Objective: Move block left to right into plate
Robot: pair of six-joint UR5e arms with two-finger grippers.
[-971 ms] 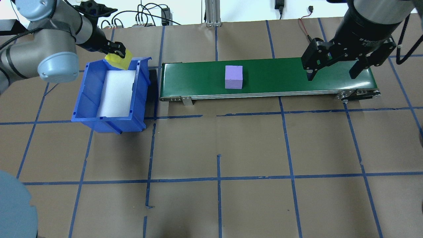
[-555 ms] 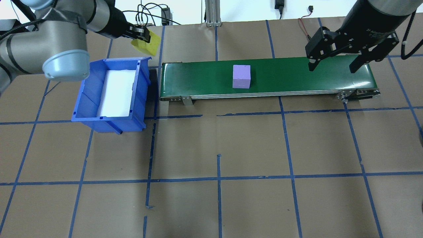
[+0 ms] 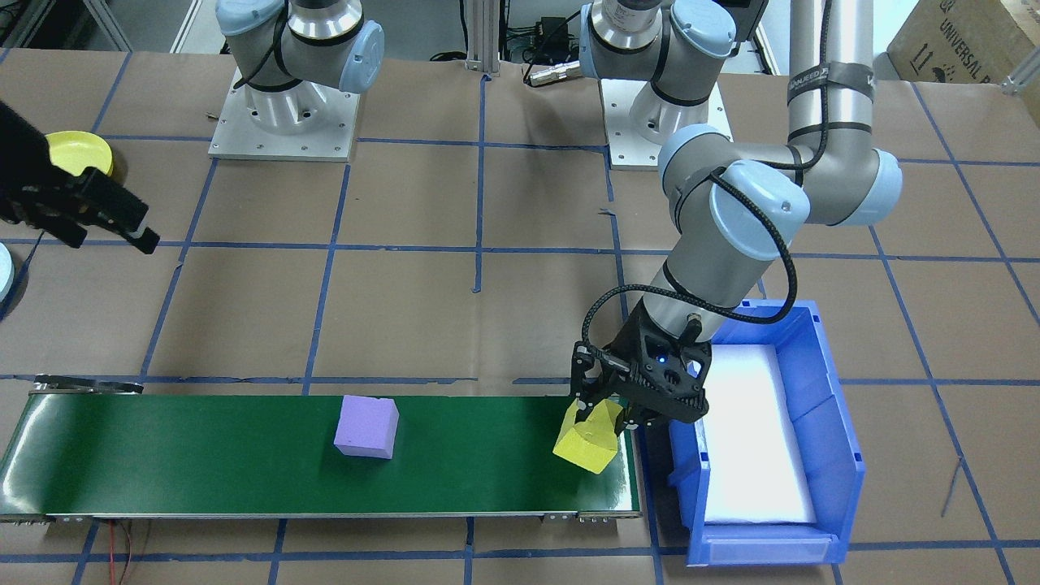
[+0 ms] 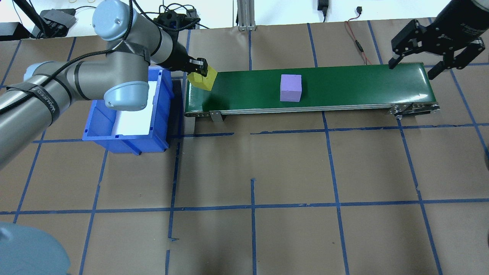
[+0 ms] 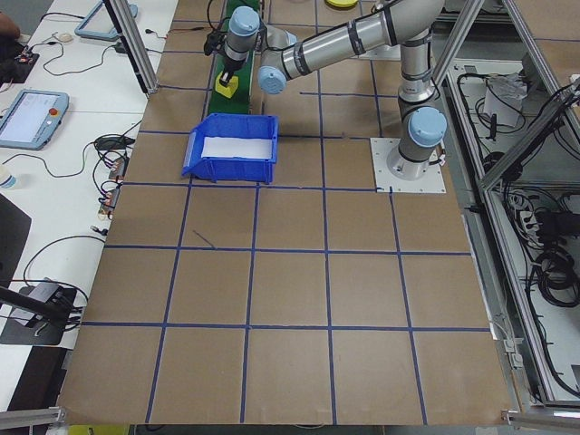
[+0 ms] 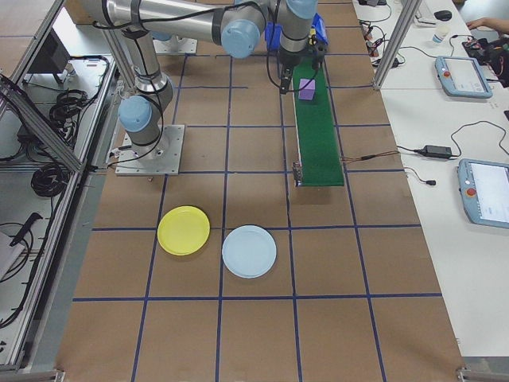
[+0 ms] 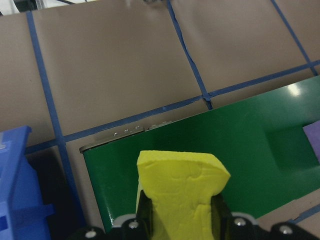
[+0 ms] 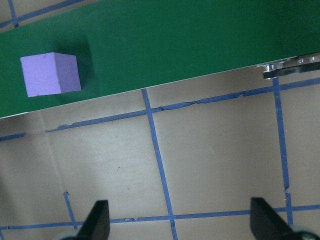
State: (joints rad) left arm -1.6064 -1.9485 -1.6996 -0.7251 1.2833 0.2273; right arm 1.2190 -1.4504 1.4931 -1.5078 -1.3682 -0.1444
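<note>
A yellow foam block (image 4: 201,78) (image 3: 587,443) (image 7: 180,190) hangs tilted just over the left end of the green conveyor belt (image 4: 344,84) (image 3: 203,455), with my left gripper (image 4: 199,71) (image 3: 601,416) shut on it. A purple block (image 4: 290,88) (image 3: 366,426) (image 8: 50,74) lies near the middle of the belt. My right gripper (image 4: 412,68) (image 3: 110,236) (image 8: 180,225) is open and holds nothing, raised by the belt's right end. The yellow plate (image 6: 184,231) (image 3: 77,152) lies on the table on my right side, partly hidden behind the right arm in the front-facing view.
A blue bin (image 4: 126,130) (image 3: 821,406) with white foam inside stands against the belt's left end. A light blue plate (image 6: 249,251) lies beside the yellow one. Brown paper with blue tape lines covers the table.
My left gripper carried the yellow block from above the bin's far edge rightward and down over the belt's left end. The purple block rode right along the belt. My right gripper moved right.
</note>
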